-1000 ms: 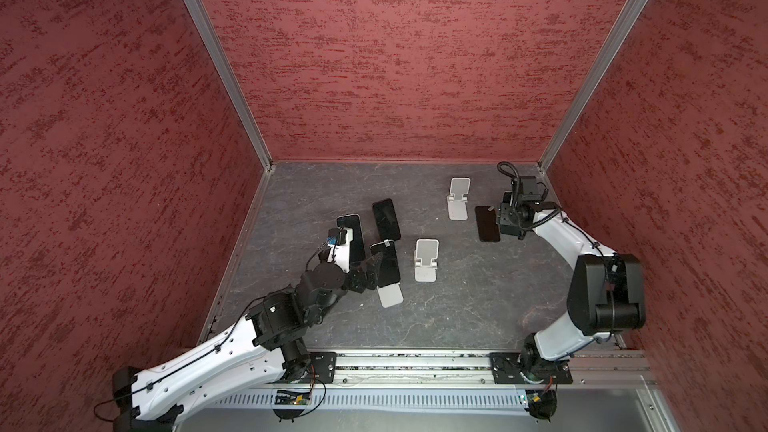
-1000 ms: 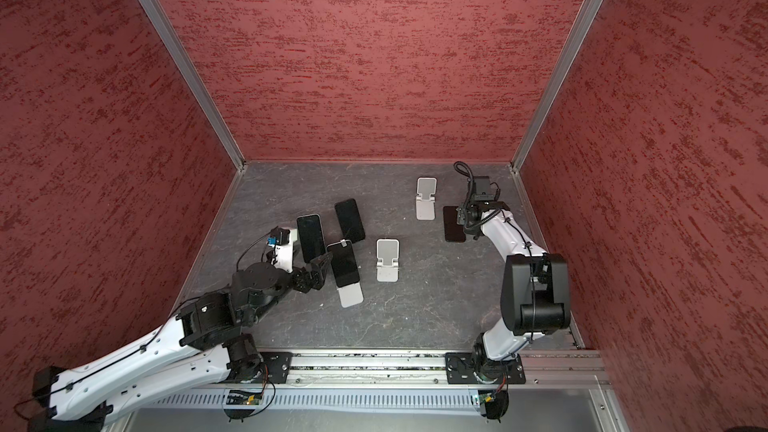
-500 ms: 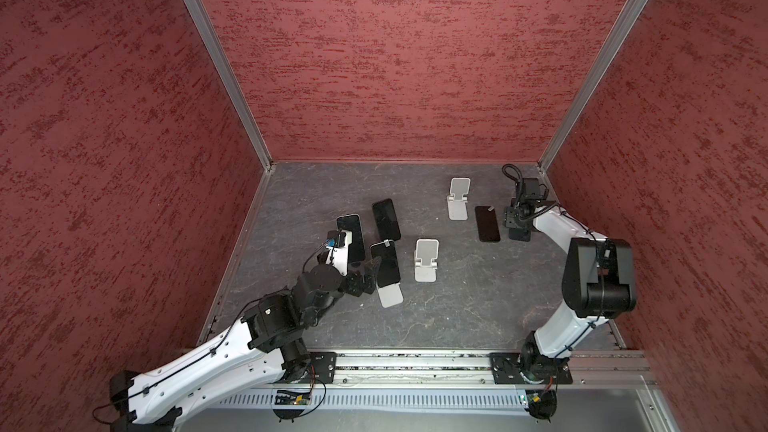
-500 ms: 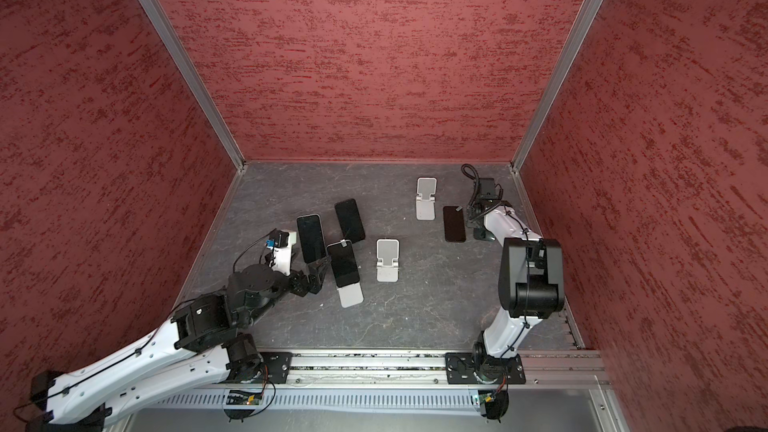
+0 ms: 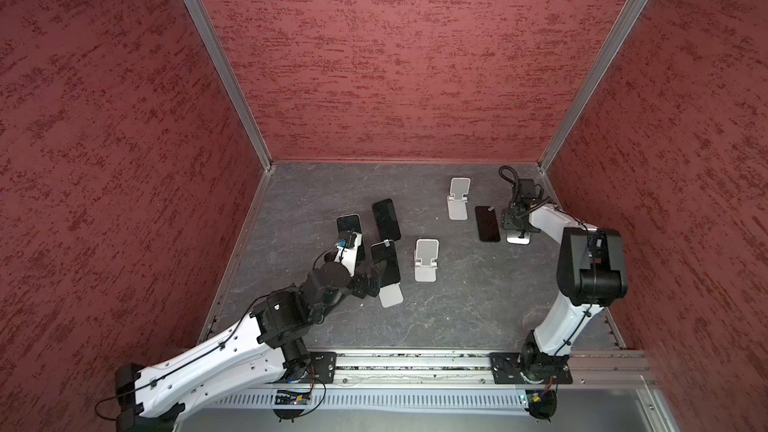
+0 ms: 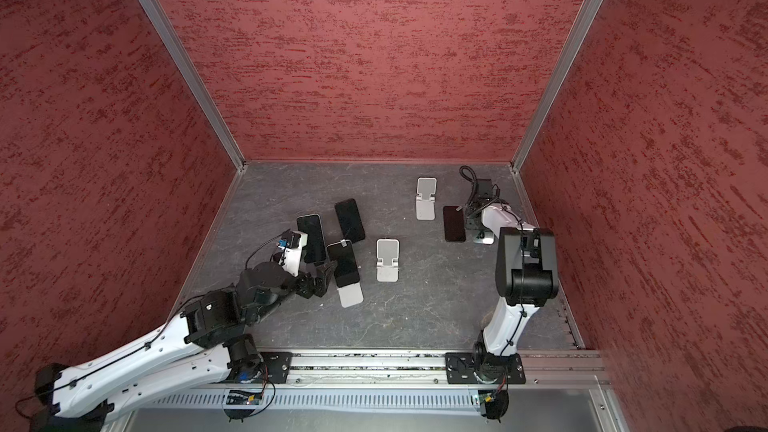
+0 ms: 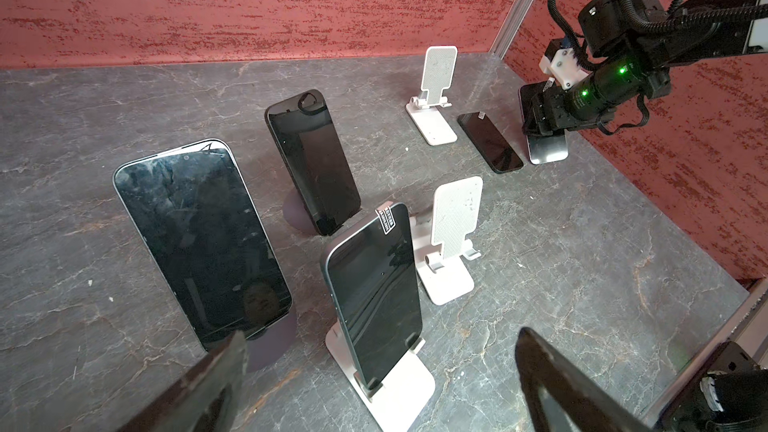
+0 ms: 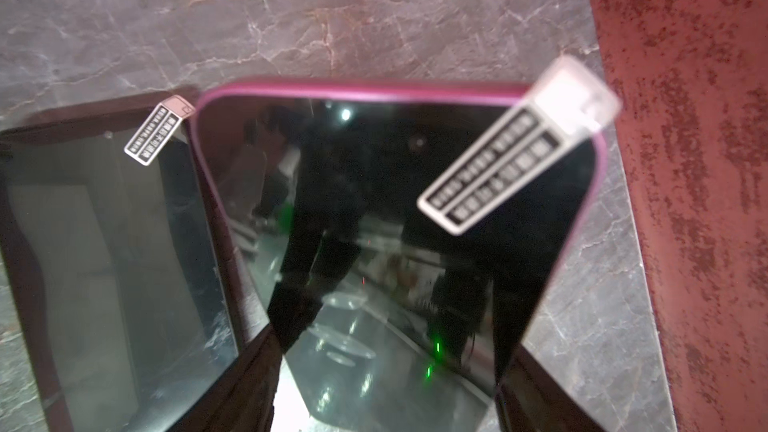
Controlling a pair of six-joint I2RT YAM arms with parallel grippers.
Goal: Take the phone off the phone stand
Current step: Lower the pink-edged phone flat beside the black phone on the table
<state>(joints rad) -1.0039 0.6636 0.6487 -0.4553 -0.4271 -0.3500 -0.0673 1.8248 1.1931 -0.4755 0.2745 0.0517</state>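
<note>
- Right end effector (image 8: 390, 351): clamped on both side edges of the magenta-cased phone (image 8: 374, 168), far right of the worktop (image 5: 457, 317).
- Phone: tilted, low over the bare worktop beside the flat phone.
- Corner sticker (image 8: 511, 160): blurred, unreadable.
- Left end effector (image 7: 380, 344): spread wide, near left, facing the black phone (image 7: 374, 297) on the white stand (image 7: 399, 384).

right gripper (image 8: 390, 351): its fingers (image 8: 249, 392) are running off the wrist picture, so whether they are pressing the magenta-edged phone (image 8: 395, 184) is not showing.
sticker (image 8: 498, 168): is blurring; its print is too soft to read.
flat phone (image 8: 104, 263): is being cropped by the picture's edge.
phone stands: in both top views the right gripper is clear of the two empty white ones.
left gripper (image 7: 380, 332): its fingers (image 7: 199, 388) are blurring and running out of frame.
</note>
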